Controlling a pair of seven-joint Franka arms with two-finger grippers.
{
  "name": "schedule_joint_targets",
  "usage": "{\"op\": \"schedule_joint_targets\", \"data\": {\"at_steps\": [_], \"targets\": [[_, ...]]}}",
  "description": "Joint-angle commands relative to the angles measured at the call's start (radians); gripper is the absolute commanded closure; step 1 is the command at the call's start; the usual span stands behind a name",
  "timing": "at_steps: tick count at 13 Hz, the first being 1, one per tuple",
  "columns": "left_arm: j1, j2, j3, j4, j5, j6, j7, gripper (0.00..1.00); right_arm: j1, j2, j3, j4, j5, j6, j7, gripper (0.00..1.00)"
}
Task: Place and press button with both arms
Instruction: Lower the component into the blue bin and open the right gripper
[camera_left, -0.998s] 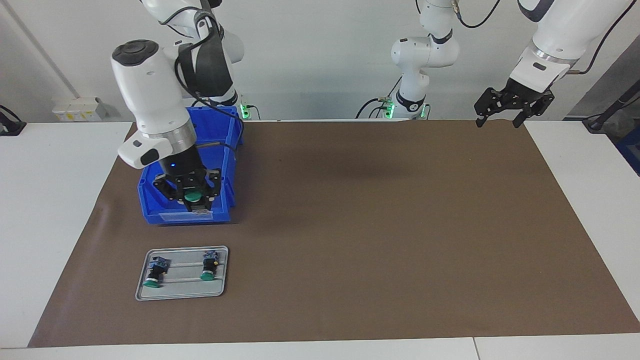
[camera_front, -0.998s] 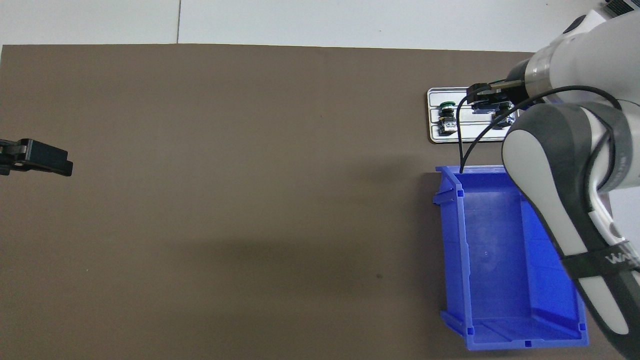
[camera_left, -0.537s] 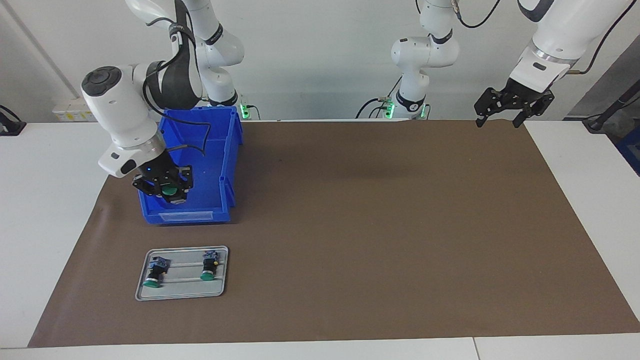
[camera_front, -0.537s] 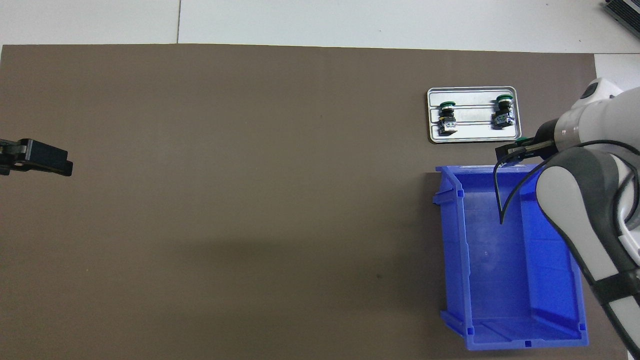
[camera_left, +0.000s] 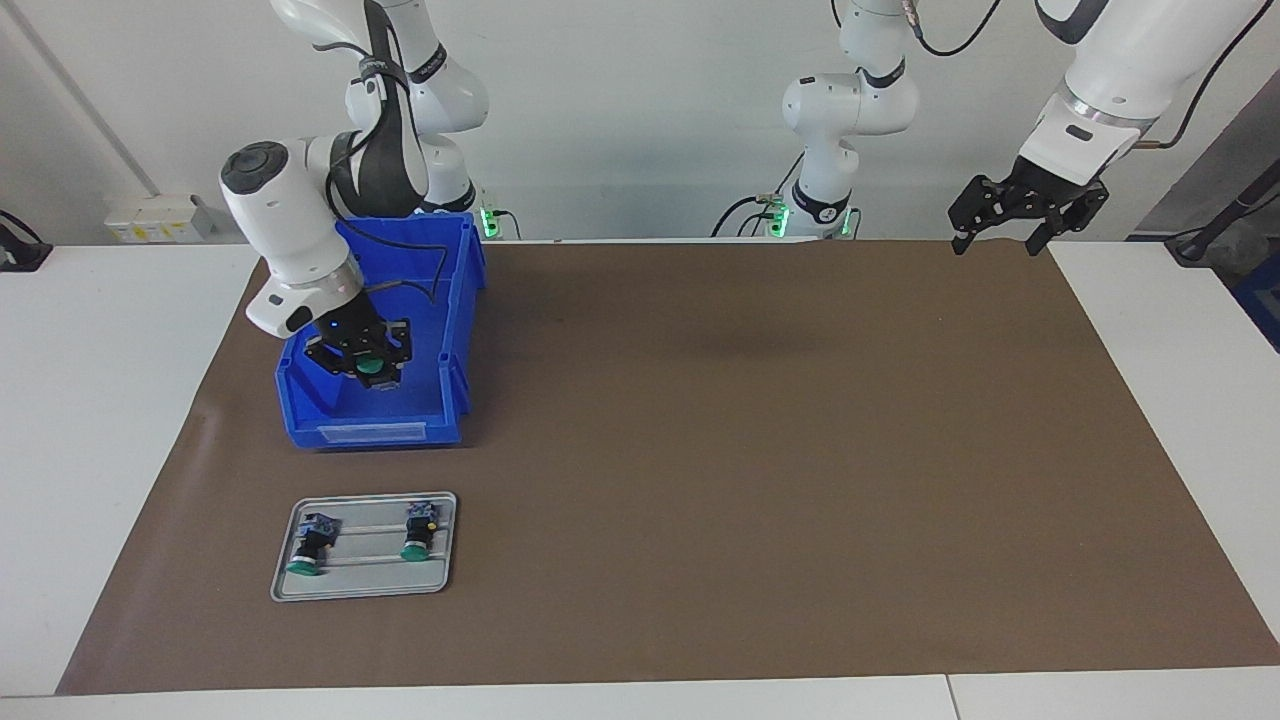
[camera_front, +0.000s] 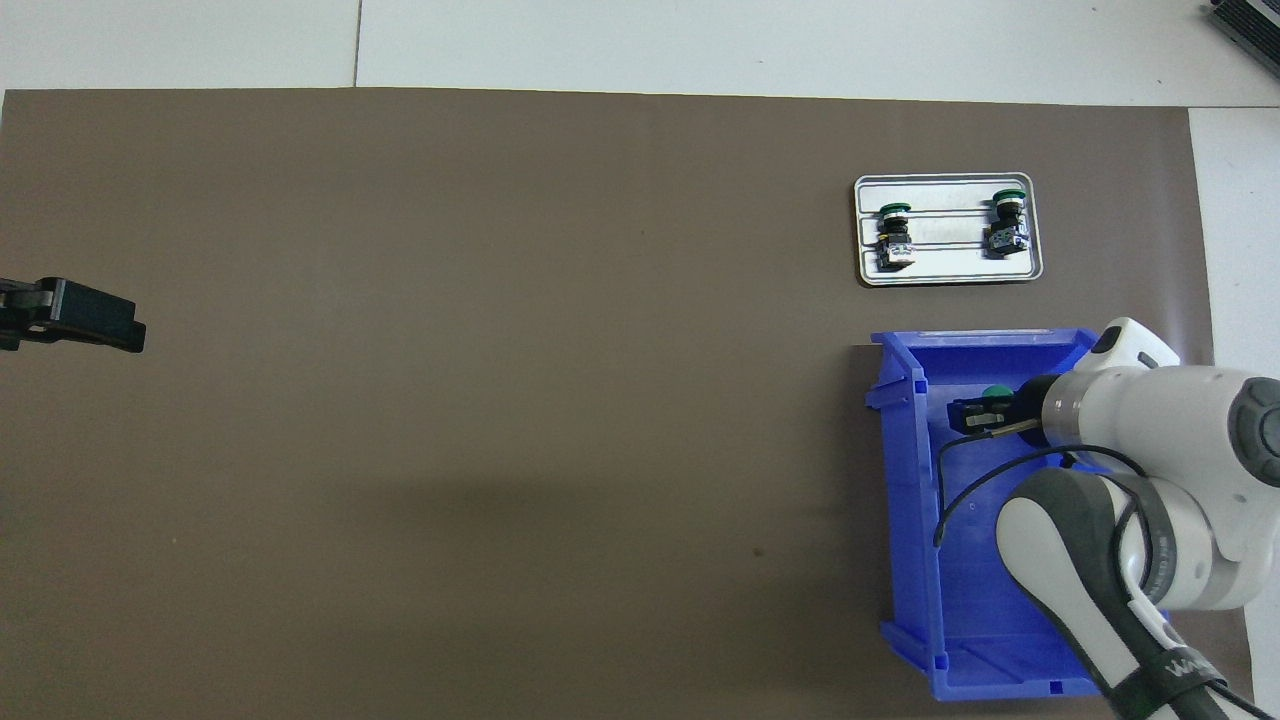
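Brown matting is covering the table (camera_left: 700, 450), with white margins showing at the frame edges. Your right gripper (camera_left: 366, 368) is hanging in the bin (camera_left: 455, 300) at the upper left of the facing view, clamped on a button (camera_left: 370, 366) whose green cap is facing the camera. I judge you are placing it in the bin: keep lowering straight down, stay off the blue walls, and let go only once the body is resting on the floor, so it does not roll. Your left gripper (camera_left: 1003, 238) is waiting over the mat's upper right corner, fingers apart.

That button is looking small and stubby: a round green cap on a dark body, mostly hidden by the fingers. In the overhead view only its cap (camera_front: 994, 392) is peeking out beside the gripper. Two like ones (camera_left: 306, 545) are lying on the grey tray (camera_left: 440, 580), lower left in the facing view, caps toward the camera.
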Motion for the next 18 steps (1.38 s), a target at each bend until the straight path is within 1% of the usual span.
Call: {"op": "schedule_joint_targets", "data": {"at_steps": [1, 2, 5, 6, 7, 8, 9, 10, 11, 13, 15, 16, 18], "targets": [[0.004, -0.014, -0.003, -0.014, 0.005, -0.007, 0.014, 0.0, -0.009, -0.027, 0.004, -0.092, 0.029, 0.094, -0.029, 1.0], [0.004, -0.014, -0.003, -0.014, 0.005, -0.007, 0.014, 0.0, -0.009, -0.024, 0.004, -0.092, 0.029, 0.096, -0.029, 1.0], [0.004, -0.014, -0.003, -0.014, 0.005, -0.005, 0.014, 0.0, -0.009, 0.022, 0.004, -0.095, 0.029, 0.154, -0.029, 1.0], [0.004, -0.014, -0.003, -0.014, 0.005, -0.005, 0.014, 0.0, -0.007, 0.026, 0.004, -0.094, 0.029, 0.154, -0.029, 0.91], [0.004, -0.014, -0.003, -0.014, 0.005, -0.007, 0.014, 0.0, -0.009, 0.028, 0.004, -0.092, 0.029, 0.15, -0.028, 0.64], [0.004, -0.014, -0.003, -0.014, 0.005, -0.007, 0.014, 0.0, -0.016, 0.027, 0.004, -0.086, 0.029, 0.147, -0.025, 0.22], [0.004, -0.014, -0.003, -0.014, 0.005, -0.007, 0.014, 0.0, -0.016, 0.023, 0.004, -0.075, 0.029, 0.143, -0.019, 0.0], [0.004, -0.014, -0.003, -0.014, 0.005, -0.007, 0.014, 0.0, -0.016, 0.02, 0.004, -0.046, 0.029, 0.134, -0.019, 0.0], [0.004, -0.014, -0.003, -0.014, 0.005, -0.005, 0.014, 0.0, -0.016, 0.016, 0.004, -0.01, 0.029, 0.092, -0.007, 0.0], [0.005, -0.014, -0.003, -0.014, 0.005, -0.007, 0.014, 0.0, -0.018, 0.005, 0.001, 0.108, 0.029, -0.058, 0.059, 0.0], [0.004, -0.014, -0.003, -0.014, 0.005, -0.007, 0.014, 0.0, -0.024, 0.008, -0.001, 0.254, 0.027, -0.225, 0.116, 0.0], [0.004, -0.014, -0.003, -0.014, 0.005, -0.007, 0.014, 0.0, -0.027, 0.011, -0.001, 0.309, 0.022, -0.282, 0.132, 0.0], [0.004, -0.014, -0.003, -0.014, 0.005, -0.007, 0.014, 0.0, -0.05, 0.01, -0.001, 0.398, 0.013, -0.352, 0.159, 0.0]]}}
